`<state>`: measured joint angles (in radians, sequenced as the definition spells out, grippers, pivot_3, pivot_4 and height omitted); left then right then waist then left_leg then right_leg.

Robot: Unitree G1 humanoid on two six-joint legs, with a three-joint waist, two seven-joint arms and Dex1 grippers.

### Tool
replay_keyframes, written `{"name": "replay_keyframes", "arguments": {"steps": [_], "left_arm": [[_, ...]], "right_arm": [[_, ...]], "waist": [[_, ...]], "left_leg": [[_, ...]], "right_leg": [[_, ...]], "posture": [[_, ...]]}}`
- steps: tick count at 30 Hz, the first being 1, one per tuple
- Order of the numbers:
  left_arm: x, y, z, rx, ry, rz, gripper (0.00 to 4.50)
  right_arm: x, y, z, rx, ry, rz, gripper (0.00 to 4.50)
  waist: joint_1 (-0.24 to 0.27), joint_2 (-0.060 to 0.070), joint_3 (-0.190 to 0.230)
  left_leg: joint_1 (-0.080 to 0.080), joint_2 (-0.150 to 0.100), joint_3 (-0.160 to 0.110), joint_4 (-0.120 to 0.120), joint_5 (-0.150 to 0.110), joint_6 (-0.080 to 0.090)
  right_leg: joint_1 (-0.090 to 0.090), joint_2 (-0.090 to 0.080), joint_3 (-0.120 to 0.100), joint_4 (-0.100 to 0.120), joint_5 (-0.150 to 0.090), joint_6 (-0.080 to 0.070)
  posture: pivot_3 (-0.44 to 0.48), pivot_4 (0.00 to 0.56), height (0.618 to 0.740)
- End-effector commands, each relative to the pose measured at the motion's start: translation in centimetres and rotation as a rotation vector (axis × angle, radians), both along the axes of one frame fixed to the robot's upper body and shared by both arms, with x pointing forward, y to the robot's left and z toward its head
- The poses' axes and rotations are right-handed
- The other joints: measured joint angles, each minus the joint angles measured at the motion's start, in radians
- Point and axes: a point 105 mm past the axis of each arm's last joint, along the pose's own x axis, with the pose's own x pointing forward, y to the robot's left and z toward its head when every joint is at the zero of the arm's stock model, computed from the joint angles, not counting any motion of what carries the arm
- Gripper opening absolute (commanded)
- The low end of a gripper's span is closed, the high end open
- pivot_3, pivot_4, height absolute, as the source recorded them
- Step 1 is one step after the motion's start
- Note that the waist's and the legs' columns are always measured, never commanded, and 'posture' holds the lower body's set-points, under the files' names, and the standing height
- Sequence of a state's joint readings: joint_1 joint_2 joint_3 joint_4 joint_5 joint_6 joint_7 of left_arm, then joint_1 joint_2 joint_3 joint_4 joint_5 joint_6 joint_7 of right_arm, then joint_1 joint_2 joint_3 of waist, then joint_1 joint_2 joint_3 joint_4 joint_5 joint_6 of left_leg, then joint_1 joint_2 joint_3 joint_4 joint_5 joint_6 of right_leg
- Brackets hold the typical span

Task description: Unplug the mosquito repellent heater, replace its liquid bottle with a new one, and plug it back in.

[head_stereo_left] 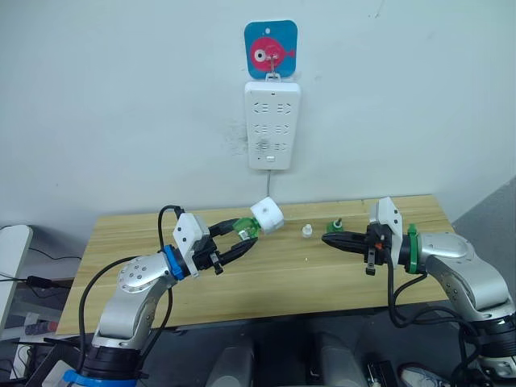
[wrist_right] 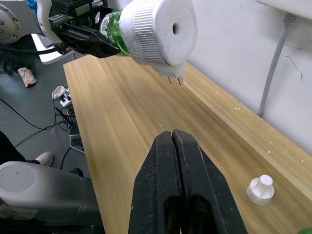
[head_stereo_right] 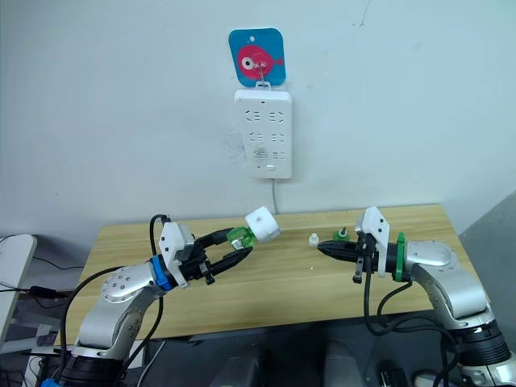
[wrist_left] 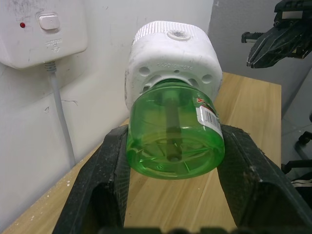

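Observation:
The white mosquito repellent heater [head_stereo_left: 267, 215] hangs in the air over the wooden table [head_stereo_left: 242, 282], unplugged, its prongs bare. A green bottle [wrist_left: 173, 134] is seated in its base, and my left gripper [head_stereo_left: 244, 236] is shut on that bottle. My right gripper [head_stereo_left: 326, 239] is shut on nothing, well above the table to the right, pointing at the heater. Just behind its tip stands a second green bottle [head_stereo_left: 334, 224] with a dark wick and no cap. A small white cap [head_stereo_left: 307, 231] lies beside it. Which bottle is the new one I cannot tell.
A tall white power strip [head_stereo_left: 272, 125] hangs on the wall under a blue fish hook [head_stereo_left: 271, 50], its cable dropping behind the table. The table's far edge meets the wall.

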<state>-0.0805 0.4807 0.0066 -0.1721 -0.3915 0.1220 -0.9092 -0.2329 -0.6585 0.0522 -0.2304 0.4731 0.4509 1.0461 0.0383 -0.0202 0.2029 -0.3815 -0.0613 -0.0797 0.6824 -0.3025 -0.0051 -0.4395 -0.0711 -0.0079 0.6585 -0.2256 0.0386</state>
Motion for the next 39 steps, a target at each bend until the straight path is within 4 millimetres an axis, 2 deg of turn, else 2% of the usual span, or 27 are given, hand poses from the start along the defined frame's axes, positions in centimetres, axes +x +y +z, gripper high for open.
{"name": "replay_keyframes", "arguments": {"steps": [1,39], "left_arm": [[-0.25,-0.24,1.32,-0.007,-0.061,-0.021,2.2],[-0.25,-0.17,1.3,-0.004,-0.059,-0.022,2.2]], "right_arm": [[0.06,0.17,1.11,0.009,-0.045,0.017,0.03],[-0.06,0.14,0.97,0.003,-0.036,0.019,0.03]], "waist": [[0.0,0.0,0.0],[0.0,0.0,0.0]], "left_leg": [[0.0,0.0,0.0,0.0,0.0,0.0],[0.0,0.0,0.0,0.0,0.0,0.0]], "right_leg": [[0.0,0.0,0.0,0.0,0.0,0.0],[0.0,0.0,0.0,0.0,0.0,0.0]], "posture": [[0.089,0.147,0.74],[0.089,0.16,0.74]]}}
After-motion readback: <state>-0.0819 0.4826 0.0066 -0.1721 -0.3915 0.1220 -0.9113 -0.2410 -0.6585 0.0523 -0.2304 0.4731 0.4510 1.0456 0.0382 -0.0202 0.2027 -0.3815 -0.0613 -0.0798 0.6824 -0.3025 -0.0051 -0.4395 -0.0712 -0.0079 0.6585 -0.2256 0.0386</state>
